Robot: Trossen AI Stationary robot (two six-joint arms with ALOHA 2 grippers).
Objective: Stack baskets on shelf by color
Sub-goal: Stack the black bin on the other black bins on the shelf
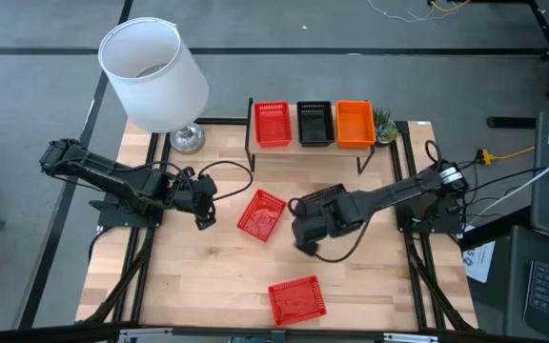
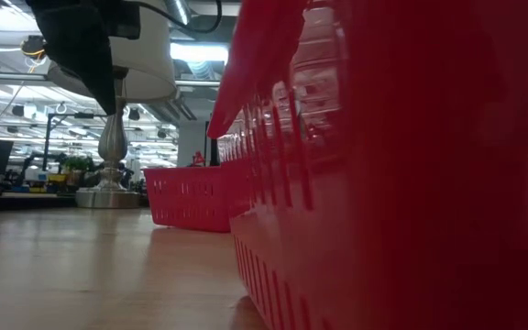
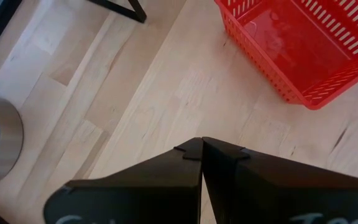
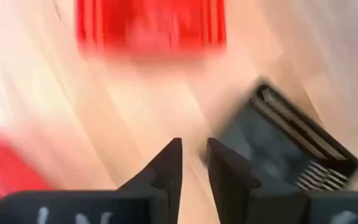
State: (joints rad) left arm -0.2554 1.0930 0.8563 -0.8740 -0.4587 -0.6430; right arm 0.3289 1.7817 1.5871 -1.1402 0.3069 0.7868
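Right end effector (image 1: 305, 232), slightly parted and empty, could shove the loose red basket (image 1: 261, 214) askew; left end effector (image 1: 203, 202) waits clenched.

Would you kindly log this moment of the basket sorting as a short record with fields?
shelf: holds red basket, black basket, orange basket, side by side
loose on table: tilted red basket at centre; another red basket near the front edge
left hand: shut, empty, beside the centre basket
right hand: slightly apart, nothing visibly held, above the table
lamp: back left corner
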